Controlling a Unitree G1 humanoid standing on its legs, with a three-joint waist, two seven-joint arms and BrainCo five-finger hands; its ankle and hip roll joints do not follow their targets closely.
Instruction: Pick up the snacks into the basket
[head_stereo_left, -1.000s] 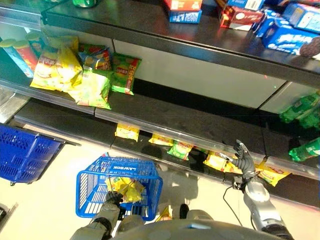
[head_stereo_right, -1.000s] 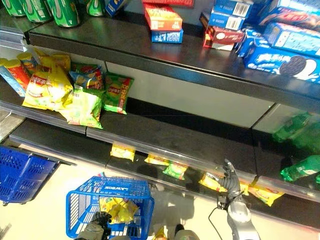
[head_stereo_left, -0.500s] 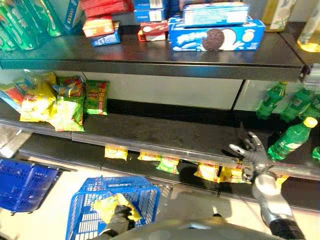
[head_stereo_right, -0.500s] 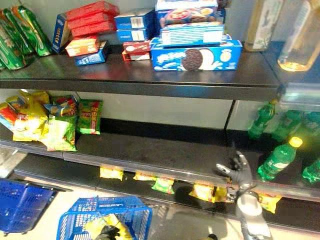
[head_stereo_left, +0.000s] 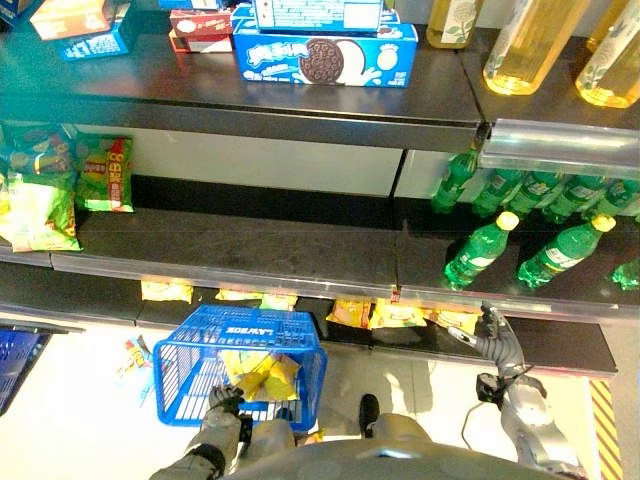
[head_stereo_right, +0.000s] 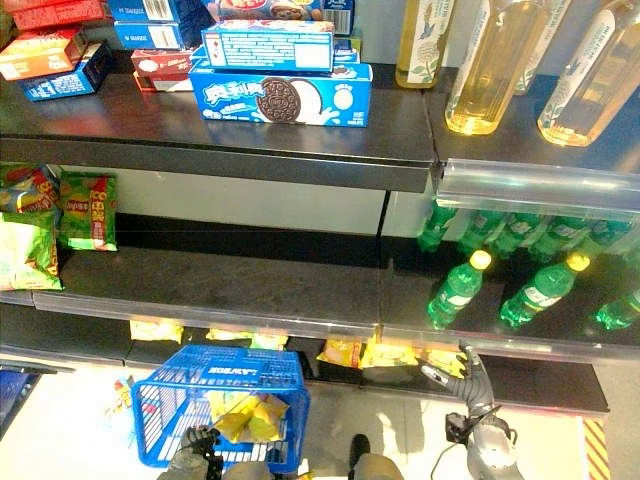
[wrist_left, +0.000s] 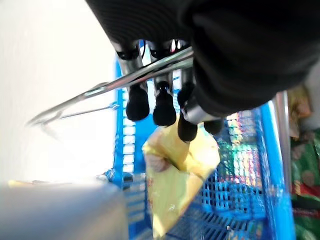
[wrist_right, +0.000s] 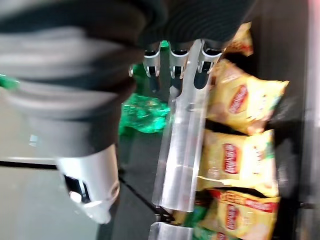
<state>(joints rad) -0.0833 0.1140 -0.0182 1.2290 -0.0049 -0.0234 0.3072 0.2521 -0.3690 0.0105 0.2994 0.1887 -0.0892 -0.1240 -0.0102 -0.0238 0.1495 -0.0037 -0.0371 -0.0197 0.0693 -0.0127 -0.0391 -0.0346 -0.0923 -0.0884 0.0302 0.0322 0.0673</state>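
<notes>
A blue wire basket (head_stereo_left: 190, 352) hangs from my left hand in front of the shelves, with yellow snack bags (head_stereo_left: 260, 373) inside. My left hand (head_stereo_left: 222, 401) is at its near rim, fingers (wrist_left: 162, 106) curled round the metal handle (wrist_left: 105, 89); a yellow bag (wrist_left: 180, 170) lies just past them. More yellow and green snack bags (head_stereo_left: 398, 315) lie in a row on the bottom shelf. My right hand (head_stereo_left: 497, 346) is raised at the clear shelf rail (wrist_right: 182, 145) by the rightmost bags (wrist_right: 240, 100), fingers straight, holding nothing.
Green soda bottles (head_stereo_left: 480, 250) stand on the middle shelf at the right, chip bags (head_stereo_left: 105, 172) at its left. Cookie boxes (head_stereo_left: 325, 58) and oil bottles (head_stereo_left: 525, 45) fill the top shelf. A second blue basket (head_stereo_left: 12, 355) and a small pack (head_stereo_left: 135, 355) are on the floor at left.
The whole view has swung right along the shelves, bringing bottles into sight. My right hand stays open by the shelf rail. My left hand keeps its hold on the basket handle.
</notes>
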